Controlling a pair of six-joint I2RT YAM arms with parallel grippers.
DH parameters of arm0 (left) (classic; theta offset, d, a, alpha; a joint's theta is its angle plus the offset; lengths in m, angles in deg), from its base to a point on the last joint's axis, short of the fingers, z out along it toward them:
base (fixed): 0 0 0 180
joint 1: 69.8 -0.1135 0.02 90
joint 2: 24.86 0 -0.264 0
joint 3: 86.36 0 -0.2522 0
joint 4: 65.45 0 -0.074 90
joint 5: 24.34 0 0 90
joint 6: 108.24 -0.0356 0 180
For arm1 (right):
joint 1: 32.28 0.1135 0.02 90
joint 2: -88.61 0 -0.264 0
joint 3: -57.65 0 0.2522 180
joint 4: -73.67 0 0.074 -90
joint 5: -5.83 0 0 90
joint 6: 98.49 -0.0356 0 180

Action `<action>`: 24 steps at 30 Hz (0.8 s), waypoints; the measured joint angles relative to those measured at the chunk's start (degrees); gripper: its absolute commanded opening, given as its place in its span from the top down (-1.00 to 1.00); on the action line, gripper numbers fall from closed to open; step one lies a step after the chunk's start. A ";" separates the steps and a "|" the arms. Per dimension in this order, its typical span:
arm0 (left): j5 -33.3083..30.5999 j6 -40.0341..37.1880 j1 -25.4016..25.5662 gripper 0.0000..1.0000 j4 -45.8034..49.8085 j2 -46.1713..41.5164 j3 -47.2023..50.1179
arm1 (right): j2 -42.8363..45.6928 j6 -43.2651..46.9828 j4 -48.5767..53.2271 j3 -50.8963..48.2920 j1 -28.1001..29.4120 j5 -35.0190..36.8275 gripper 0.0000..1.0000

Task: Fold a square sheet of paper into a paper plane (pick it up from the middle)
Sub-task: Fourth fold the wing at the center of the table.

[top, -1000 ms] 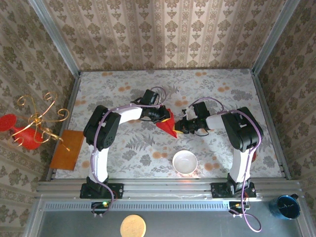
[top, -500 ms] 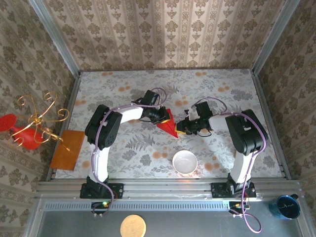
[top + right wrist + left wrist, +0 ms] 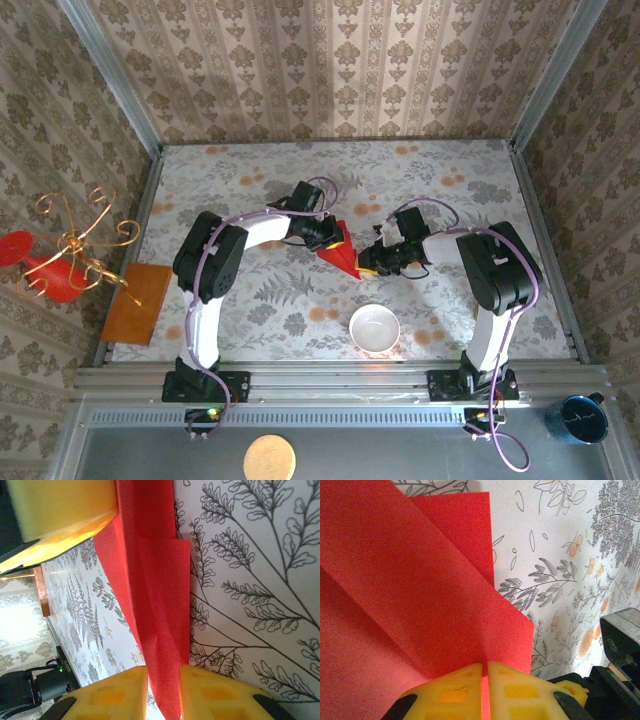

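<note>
**Step in hand (judged):** mid-fold, pickup already done. The thin bright-red matte paper sheet [image 3: 339, 254] is part-folded into a pointed wedge w/ diagonal creases and one overlapping flap. It sits at table centre btwn the two arms, on the far side of the round white bowl [image 3: 374, 327]. Can't tell if its tip touches the cloth.

**Left gripper** [image 3: 485, 680]: yellow pads pressed together on the sheet's near edge, a sliver of red in the slit btwn them. Firm pinch.

**Right gripper** [image 3: 162, 690]: jaws narrowly apart, the wedge's narrow end running through the gap. Can't tell if either pad touches the paper. Reads as a loose straddle, not a clamp.

**Next move (est.):** the right gripper must seat on a flap edge and pinch, then bring it over to the centre crease after the left gripper lets go. Line up edges before pressing, else the wings come out uneven. Thin paper, so crumple/tear risk if both pull apart.

**Writing/brands:** no legible text. The pale floral-print tablecloth [image 3: 270, 300] carries pattern only.
</note>
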 measured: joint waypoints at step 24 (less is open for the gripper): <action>-0.02 0.00 -0.04 0.77 1.05 0.70 -0.33 | 3.17 2.80 6.25 6.99 4.79 13.88 0.32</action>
